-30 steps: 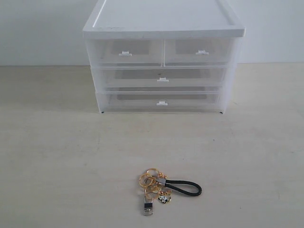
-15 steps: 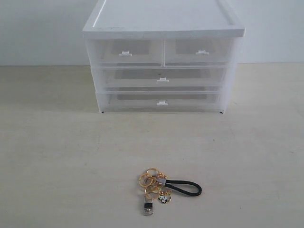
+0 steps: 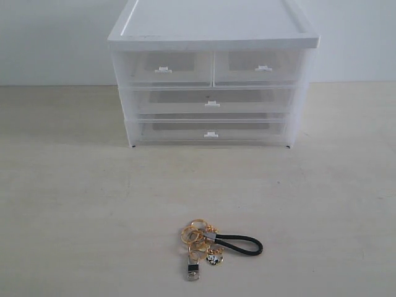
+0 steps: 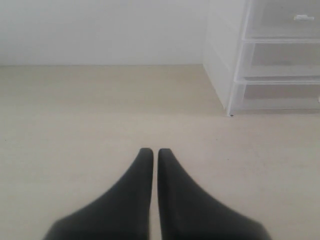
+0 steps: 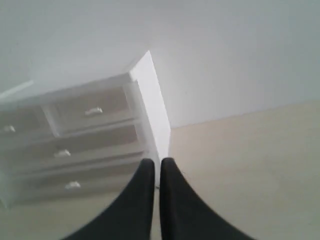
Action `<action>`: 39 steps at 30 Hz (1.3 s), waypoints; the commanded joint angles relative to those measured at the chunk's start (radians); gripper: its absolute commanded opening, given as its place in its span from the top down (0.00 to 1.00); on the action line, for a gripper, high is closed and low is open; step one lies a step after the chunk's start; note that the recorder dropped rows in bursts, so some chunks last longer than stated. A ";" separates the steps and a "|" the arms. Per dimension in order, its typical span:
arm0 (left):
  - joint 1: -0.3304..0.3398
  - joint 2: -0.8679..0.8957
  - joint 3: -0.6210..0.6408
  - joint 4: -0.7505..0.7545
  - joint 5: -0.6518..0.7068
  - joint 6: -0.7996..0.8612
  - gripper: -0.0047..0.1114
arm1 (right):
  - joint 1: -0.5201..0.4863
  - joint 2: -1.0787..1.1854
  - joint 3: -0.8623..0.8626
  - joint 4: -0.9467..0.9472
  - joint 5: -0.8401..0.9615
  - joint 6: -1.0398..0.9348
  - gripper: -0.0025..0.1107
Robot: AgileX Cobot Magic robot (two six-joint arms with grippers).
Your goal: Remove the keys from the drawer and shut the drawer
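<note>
Left gripper (image 4: 155,152) — 2 matte black fingers (image 4: 132,192), tapering to rounded tips, right gripper (image 5: 157,161) alike

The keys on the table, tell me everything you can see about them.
The keys are a small bunch lying flat on the pale table, well in front of the cabinet and apart from it. Several gold rings, metal by their shine, join a black cord loop stretching to the right, a silver-black tag nearest the camera, and a small round charm. Only the table touches them.
</note>
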 commanded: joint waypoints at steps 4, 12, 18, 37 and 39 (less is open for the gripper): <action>0.002 -0.002 0.002 0.005 -0.003 -0.005 0.92 | -0.005 -0.006 0.005 -0.016 0.256 -0.196 0.98; 0.002 -0.002 0.002 0.005 -0.003 -0.005 0.92 | -0.005 -0.006 0.005 -0.016 0.277 -0.195 0.98; 0.002 -0.002 0.002 0.005 -0.003 -0.005 0.92 | -0.005 -0.006 0.005 -0.016 0.284 -0.204 0.98; 0.002 -0.002 0.002 0.005 -0.003 -0.005 0.92 | -0.005 -0.006 0.005 -0.016 0.284 -0.204 0.98; 0.002 -0.002 0.002 0.005 -0.003 -0.005 0.92 | -0.005 -0.006 0.005 -0.016 0.284 -0.204 0.98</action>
